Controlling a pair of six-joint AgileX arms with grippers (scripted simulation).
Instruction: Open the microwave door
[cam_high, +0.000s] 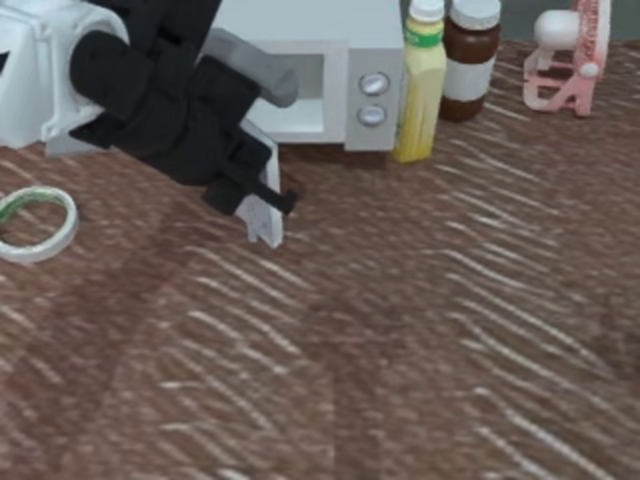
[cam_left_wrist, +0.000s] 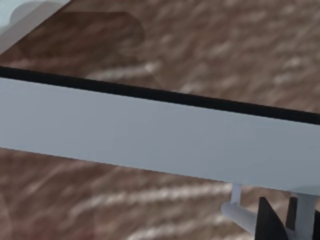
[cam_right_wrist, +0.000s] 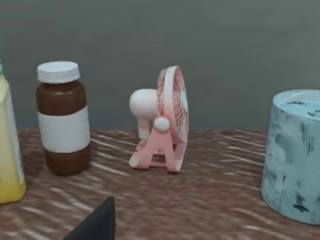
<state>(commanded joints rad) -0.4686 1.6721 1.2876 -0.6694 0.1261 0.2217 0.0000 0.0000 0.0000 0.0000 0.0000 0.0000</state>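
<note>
Slip risk first: left gripper (cam_high: 262, 200) clamped on the free edge of the microwave door (cam_high: 268, 222), already swung well out from the microwave (cam_high: 350, 60) at the bench's far edge. Could pop off if pulled straight rather than round the hinge arc, or drag the oven forward. Loads of bare bench in front; tape roll (cam_high: 35, 222) by the left edge, yellow bottle (cam_high: 420, 90) just beside the oven. Right arm parked outside the top view.

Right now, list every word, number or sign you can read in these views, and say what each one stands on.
None can be read.
Brown jar: its white label is blank.
Yellow bottle: its label shows no legible text.
Microwave: no markings legible around its knobs.
Pink fan, tape roll: no text visible.
</note>
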